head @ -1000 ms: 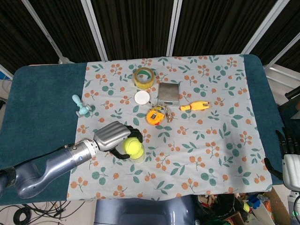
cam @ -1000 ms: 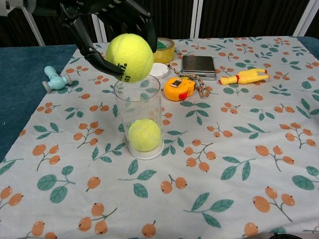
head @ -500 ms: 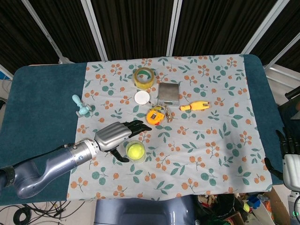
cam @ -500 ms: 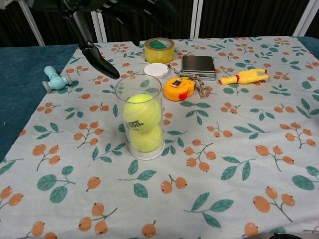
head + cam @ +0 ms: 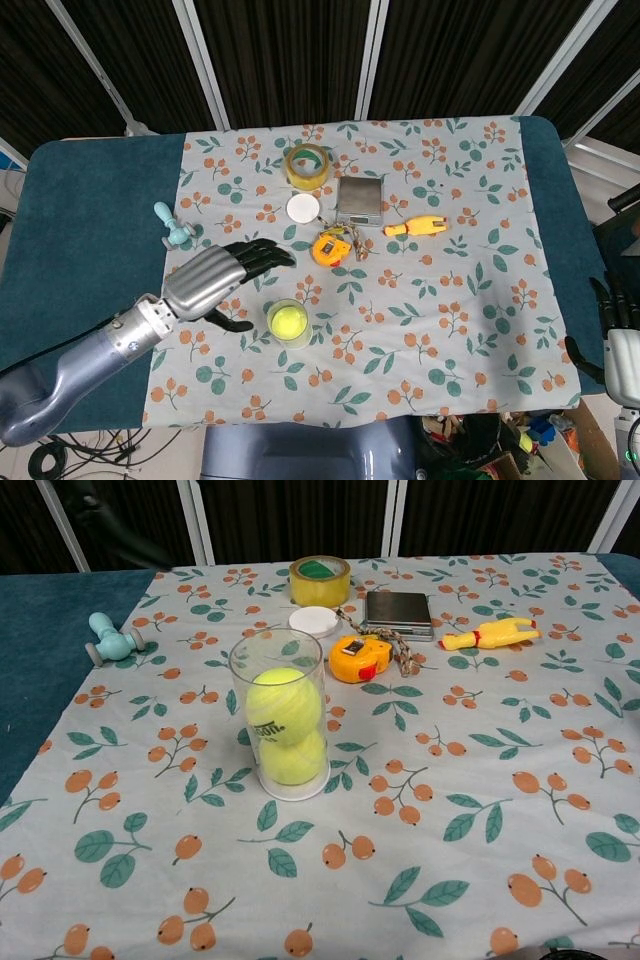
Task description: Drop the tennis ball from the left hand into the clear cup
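The clear cup [image 5: 279, 715] stands upright on the floral cloth, left of centre. Two yellow tennis balls are stacked inside it, the upper ball [image 5: 283, 705] resting on the lower ball [image 5: 292, 759]. From above, only the top ball [image 5: 288, 320] shows inside the cup [image 5: 272, 311]. My left hand [image 5: 215, 280] hovers just left of the cup with its fingers spread and nothing in it. My right hand [image 5: 615, 325] hangs beyond the table's right edge, fingers straight and empty.
Behind the cup lie an orange tape measure [image 5: 360, 657], a white lid [image 5: 317, 620], a yellow tape roll [image 5: 320, 580], a small scale [image 5: 399, 613] and a yellow rubber chicken [image 5: 492, 633]. A teal toy [image 5: 110, 637] sits at the cloth's left edge.
The left hand let go of the tennis ball, which dropped into the cup onto the other ball. The hand then opened and drew back to the left.
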Controlling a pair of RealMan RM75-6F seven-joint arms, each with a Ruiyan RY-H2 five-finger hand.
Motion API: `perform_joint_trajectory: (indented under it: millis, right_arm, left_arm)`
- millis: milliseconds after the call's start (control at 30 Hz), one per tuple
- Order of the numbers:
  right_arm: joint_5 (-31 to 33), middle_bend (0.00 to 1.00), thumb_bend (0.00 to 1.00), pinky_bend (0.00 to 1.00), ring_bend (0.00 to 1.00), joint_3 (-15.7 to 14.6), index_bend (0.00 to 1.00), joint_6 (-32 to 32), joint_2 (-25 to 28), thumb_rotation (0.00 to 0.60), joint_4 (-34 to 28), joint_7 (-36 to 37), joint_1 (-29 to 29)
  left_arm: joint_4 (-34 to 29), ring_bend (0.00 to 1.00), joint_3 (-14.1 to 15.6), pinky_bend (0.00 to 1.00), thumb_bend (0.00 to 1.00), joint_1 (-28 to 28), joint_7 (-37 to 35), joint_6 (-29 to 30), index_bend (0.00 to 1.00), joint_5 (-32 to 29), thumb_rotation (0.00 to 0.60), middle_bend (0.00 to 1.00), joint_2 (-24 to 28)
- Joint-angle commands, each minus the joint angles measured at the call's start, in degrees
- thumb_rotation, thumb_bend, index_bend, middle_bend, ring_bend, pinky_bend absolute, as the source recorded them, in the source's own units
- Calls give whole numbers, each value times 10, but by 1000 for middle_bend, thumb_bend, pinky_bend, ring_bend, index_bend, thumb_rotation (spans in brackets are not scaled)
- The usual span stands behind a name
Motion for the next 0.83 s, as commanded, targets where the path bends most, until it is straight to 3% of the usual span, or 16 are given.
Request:
perform_joint_trajectory:
  millis: [33,100,233,367,533,833]
  right_arm:
    - [-2,0,237,221,99,0,0,1,0,600,0,-2,0]
    - [-3,0,240,221,99,-1,0,2,0,600,-1,-3,0]
    - [-6,0,243,221,99,-2,0,4,-1,600,-5,-6,-1]
    - [-8,0,246,221,99,-3,0,3,-2,600,-7,-13,0]
    - [-5,0,247,221,99,-1,0,2,-3,600,-7,-14,1]
    - [-2,0,246,221,99,1,0,3,0,600,-4,-7,0]
  left_arm:
    - [-39,81,82,236,45,184,195,210,163,35,600,144,24]
    - [-22,64,104,220,45,237,205,275,157,51,600,136,3]
    - [61,29,142,169,45,309,201,344,150,75,600,127,-30]
    - [138,29,167,145,45,354,125,384,150,93,600,127,-57]
    - [207,9,168,114,45,379,66,406,146,92,600,120,-78]
    - [228,2,158,102,45,377,48,388,133,94,600,116,-81]
